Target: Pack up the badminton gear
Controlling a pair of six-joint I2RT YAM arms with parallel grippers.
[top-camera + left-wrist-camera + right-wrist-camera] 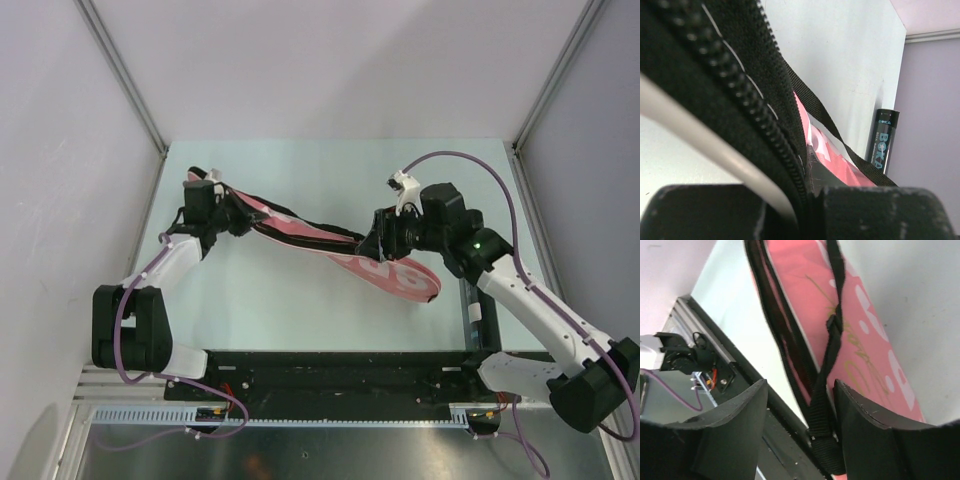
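Your bag [300,232] stretched long above the bench [300,310], far left to near right. Your left end effector [236,220] pinched its thin end. Your right end effector [800,395] stood spread at the wide end, with the strap [829,360] between its fingers.

Left arm [165,262]: white link shells, black joint housings, boxy black shoulder block.
Right arm [525,295]: same build, with a small green light [478,240] on a black joint.
Purple cable [470,154]: one looped along each arm.
Right gripper [800,385]: two broad matte-black fingers [735,435], edges scuffed.
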